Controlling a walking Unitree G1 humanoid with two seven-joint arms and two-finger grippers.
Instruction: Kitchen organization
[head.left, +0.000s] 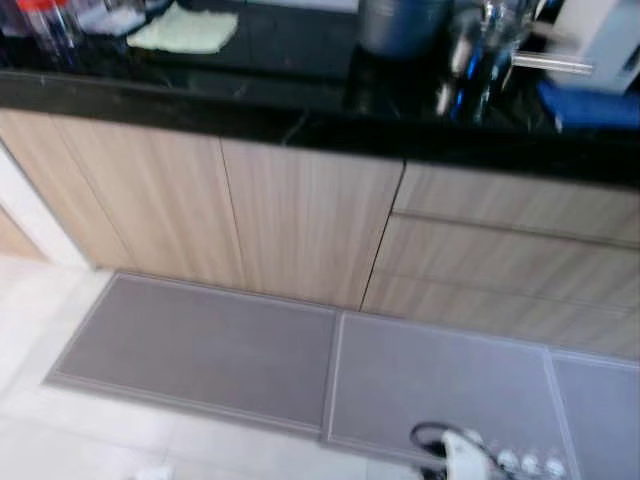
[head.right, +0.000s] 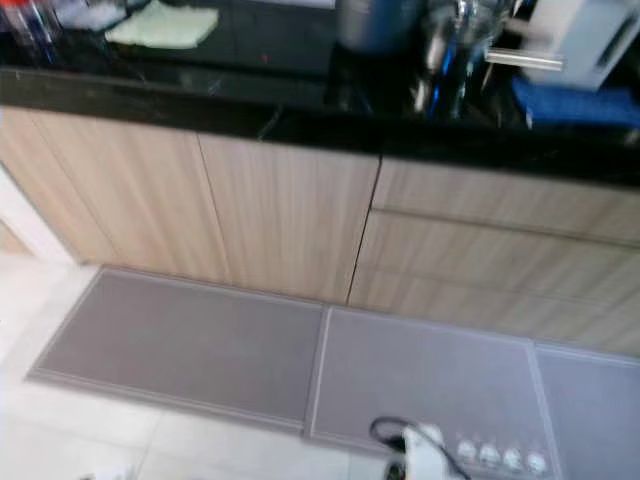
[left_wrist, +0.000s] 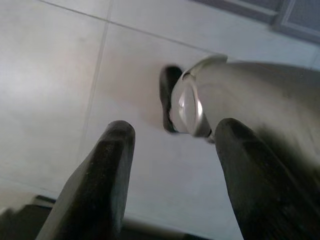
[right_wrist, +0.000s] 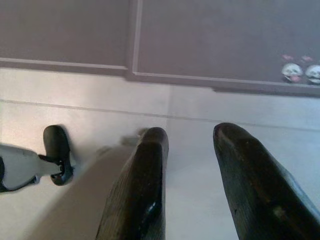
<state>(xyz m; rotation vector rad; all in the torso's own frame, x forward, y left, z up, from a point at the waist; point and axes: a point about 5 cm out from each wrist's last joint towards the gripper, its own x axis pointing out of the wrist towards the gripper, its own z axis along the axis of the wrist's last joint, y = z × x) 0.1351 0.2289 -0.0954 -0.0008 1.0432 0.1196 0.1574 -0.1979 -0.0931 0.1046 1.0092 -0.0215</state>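
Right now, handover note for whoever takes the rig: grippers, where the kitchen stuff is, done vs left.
Left gripper: open, empty, hanging over the floor tiles.
Right gripper: open, empty, hanging over the tiles beside the grey mats.
Robot faces the wood cabinets, doors and drawers shut, under the black counter.
On the counter: pale cloth to the left, grey pot near the middle, tap, blue cloth and a white appliance to the right. View is blurred; small items at far left can't be identified.
Done: nothing evident. Left: all of the organizing; nothing is in hand yet.
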